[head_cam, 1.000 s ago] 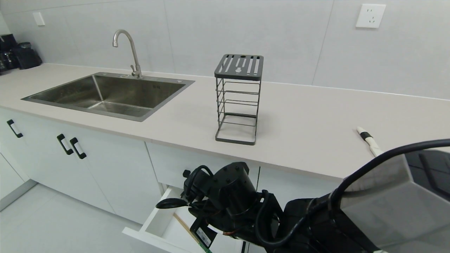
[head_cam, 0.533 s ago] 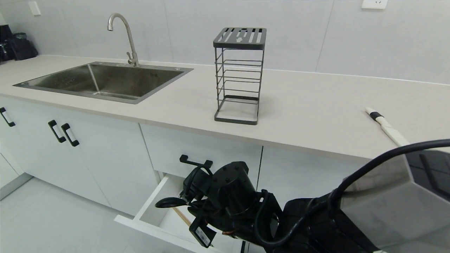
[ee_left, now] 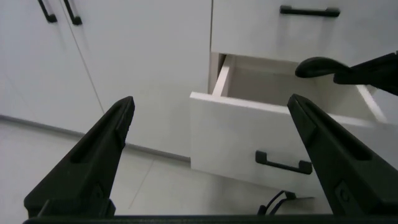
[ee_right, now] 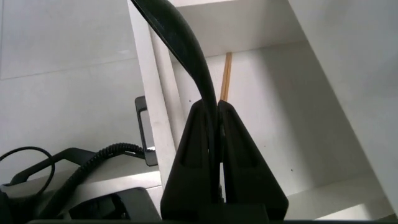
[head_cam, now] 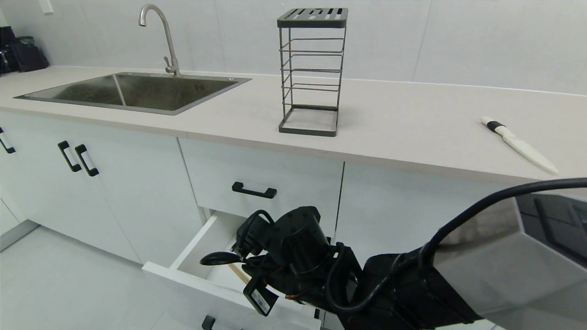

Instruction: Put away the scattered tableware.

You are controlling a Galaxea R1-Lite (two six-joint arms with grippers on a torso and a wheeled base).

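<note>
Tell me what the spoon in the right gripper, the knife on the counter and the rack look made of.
Spoon: black, smooth, soft sheen; plastic or coated metal, unclear.
Knife: cream-white blade and handle, black band, matte; likely ceramic or plastic.
Rack: thin dark-grey wire, slotted top plate; looks like matte coated metal.

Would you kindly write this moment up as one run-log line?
right claw: shut on spoon, over open drawer | left claw: open, empty | knife: on counter
</note>
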